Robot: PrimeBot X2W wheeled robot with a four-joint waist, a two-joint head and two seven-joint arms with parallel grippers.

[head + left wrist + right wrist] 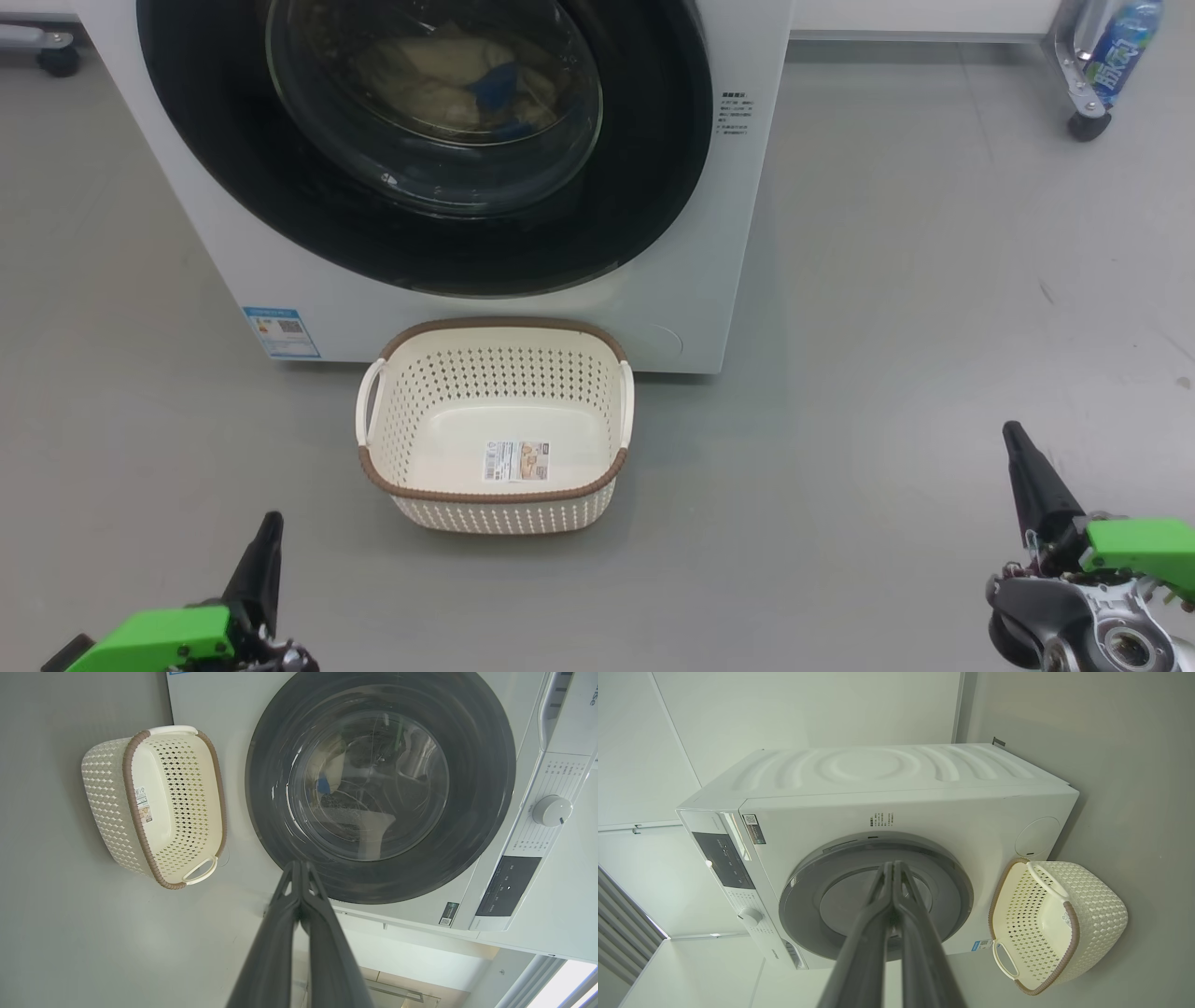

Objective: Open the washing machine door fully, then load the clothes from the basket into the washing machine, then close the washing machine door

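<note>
The white washing machine (233,252) stands at the top of the head view with its black-rimmed round door (644,168) shut flat against the front. Through the glass I see the cream clothes (420,79) with a blue patch lying in the drum. The cream basket (495,355) sits on the floor just in front of the machine, holding nothing but a label on its floor. My left gripper (271,519) is shut at the lower left, my right gripper (1011,431) shut at the lower right, both well back from the basket and holding nothing. In the wrist views the left gripper (299,863) and the right gripper (893,863) have their fingers pressed together, pointing at the door (481,784) (962,882).
Grey floor (887,327) spreads wide to the right of the machine and around the basket. A wheeled metal stand with a blue bottle (1125,42) is at the far right back. Another caster (58,58) shows at the far left back. The control panel and dial (551,810) are on the machine's front.
</note>
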